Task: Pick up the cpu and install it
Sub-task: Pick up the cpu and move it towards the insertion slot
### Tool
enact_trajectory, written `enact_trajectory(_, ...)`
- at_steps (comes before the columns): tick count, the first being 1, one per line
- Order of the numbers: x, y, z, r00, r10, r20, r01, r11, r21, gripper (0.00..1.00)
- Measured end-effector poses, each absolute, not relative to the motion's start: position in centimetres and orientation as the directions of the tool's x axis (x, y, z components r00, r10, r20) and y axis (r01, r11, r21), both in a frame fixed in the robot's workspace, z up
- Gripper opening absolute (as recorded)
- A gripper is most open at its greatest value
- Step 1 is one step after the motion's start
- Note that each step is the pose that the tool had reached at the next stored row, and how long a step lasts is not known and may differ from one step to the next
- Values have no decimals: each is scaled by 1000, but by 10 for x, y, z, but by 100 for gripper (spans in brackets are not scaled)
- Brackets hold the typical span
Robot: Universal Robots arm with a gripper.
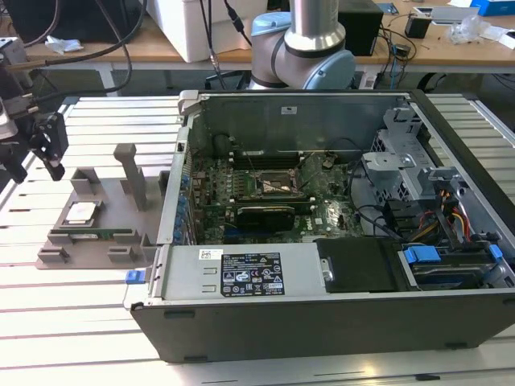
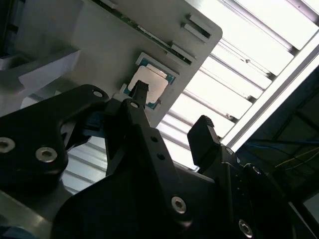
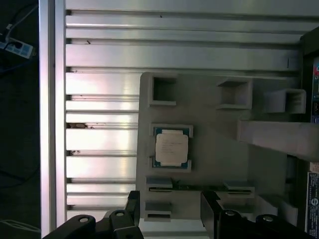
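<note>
The claw (image 3: 171, 196) is spread wide, with both black fingers (image 2: 141, 92) apart and nothing between them. It hangs in the air over the slatted aluminium tabletop (image 1: 80, 322), at the exterior view's left, clear of everything below.

Under it, the cpu (image 3: 171, 149) lies flat, silvery plate up, in a square pocket of a grey holder (image 3: 214, 139). It is apart from the claw and not touched by it. In the second wrist view one fingertip overlaps the chip's edge by line of sight only. Just beside the cpu's pocket, a thin green strip (image 3: 189, 186) sits edge-on between small clips. It is probably a memory stick, though little of it shows. An upright grey post (image 1: 129, 173) rises from the holder's far side.

Further on, to the exterior view's right of the holder, an open computer case (image 1: 322, 322) lies on its side on the tabletop. On its motherboard the dark square socket (image 1: 273, 183) stands with its metal frame. Behind the case rises the arm's base (image 1: 310, 32).
</note>
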State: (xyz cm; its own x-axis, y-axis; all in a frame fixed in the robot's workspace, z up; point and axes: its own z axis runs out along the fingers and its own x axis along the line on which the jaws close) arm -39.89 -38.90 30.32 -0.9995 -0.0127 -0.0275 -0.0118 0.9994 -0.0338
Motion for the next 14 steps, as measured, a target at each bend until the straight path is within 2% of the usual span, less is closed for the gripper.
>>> enact_trajectory(14,-398,-383,285,-1000,-13,-27,-12,999,-34,60)
